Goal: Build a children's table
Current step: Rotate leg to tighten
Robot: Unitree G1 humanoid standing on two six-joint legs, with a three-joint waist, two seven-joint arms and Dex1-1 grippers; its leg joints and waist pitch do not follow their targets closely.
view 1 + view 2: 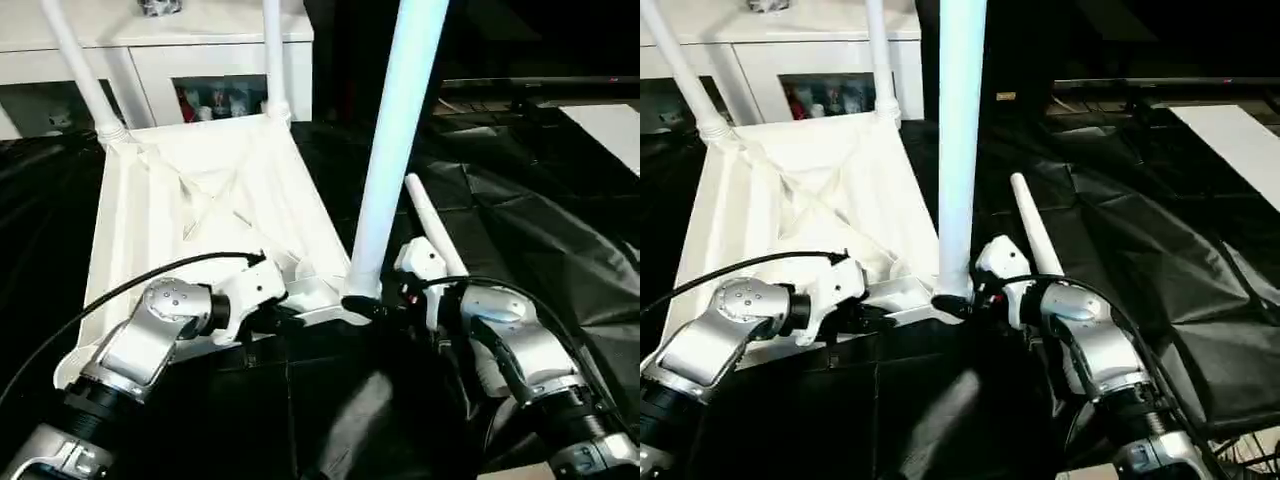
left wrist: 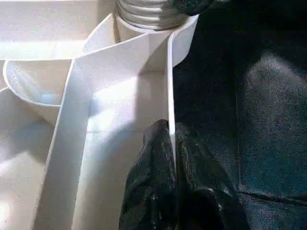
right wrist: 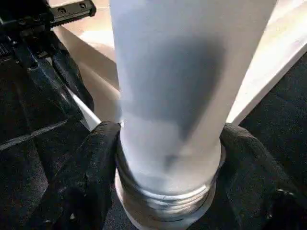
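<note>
The white tabletop (image 1: 200,200) lies underside up on black cloth, with two legs (image 1: 85,80) (image 1: 272,50) standing in its far corner sockets. A third leg (image 1: 395,150) stands upright at the near right corner socket (image 2: 182,33). Its threaded end (image 3: 165,191) still shows above the socket. My right gripper (image 1: 365,305) is shut on that leg just above the threads, one finger (image 3: 91,163) on each side. My left gripper (image 2: 171,139) is shut on the tabletop's thin rim (image 2: 169,86) beside that socket. The fourth leg (image 1: 435,225) lies loose on the cloth behind my right wrist.
A white cabinet with glass doors (image 1: 200,60) stands right behind the tabletop. Wrinkled black cloth (image 1: 520,220) covers the work table to the right. A white flat sheet (image 1: 610,125) lies at the far right. My left gripper's black fingers are close beside the held leg.
</note>
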